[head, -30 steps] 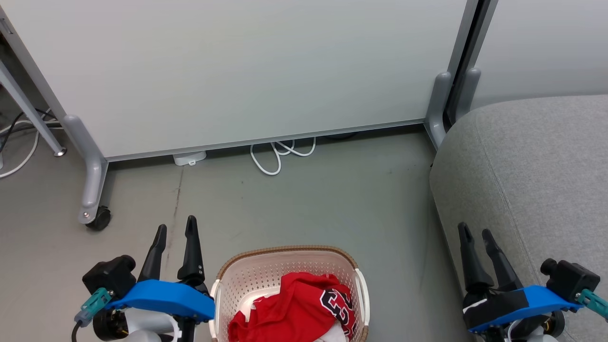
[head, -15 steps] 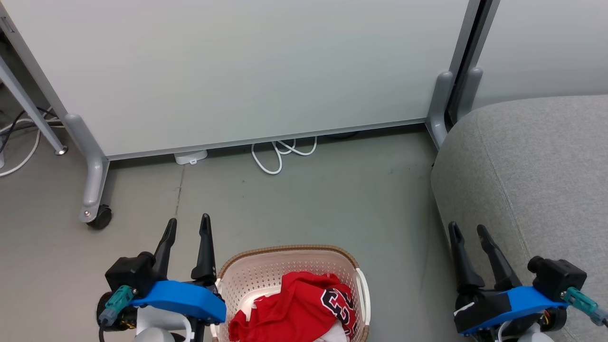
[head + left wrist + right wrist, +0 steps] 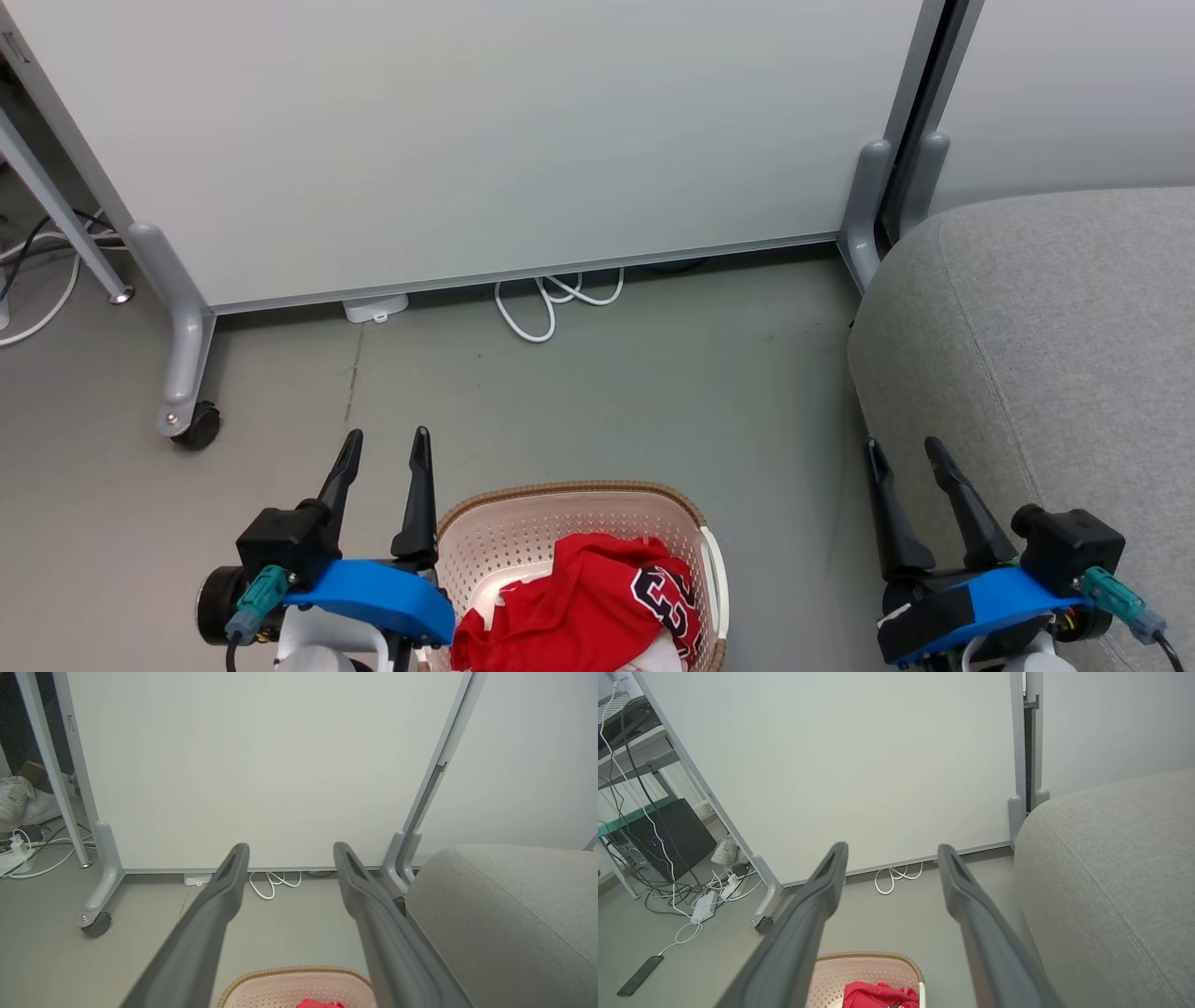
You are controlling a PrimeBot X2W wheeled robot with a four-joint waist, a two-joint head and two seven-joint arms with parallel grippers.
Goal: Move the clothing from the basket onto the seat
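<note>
Red clothing (image 3: 579,611) with white trim and black numerals lies crumpled in the cream basket (image 3: 509,527) on the floor at the bottom middle of the head view. The basket's brown rim (image 3: 299,971) and a bit of red cloth (image 3: 878,995) also show low in both wrist views. My left gripper (image 3: 386,446) stands open just left of the basket, above the floor, holding nothing. My right gripper (image 3: 904,451) is open too, empty, at the front edge of the grey seat (image 3: 1055,355) on the right.
A pale partition panel (image 3: 467,140) on grey feet with a castor (image 3: 198,427) stands behind the basket. White cable loops (image 3: 546,303) lie under it. Left of it are table legs, cables, a power strip (image 3: 705,905), shoes (image 3: 18,802) and a phone (image 3: 640,975).
Both grippers have shifted: the left one moved right toward the basket, the right one moved left along the seat's edge. Both stayed open.
</note>
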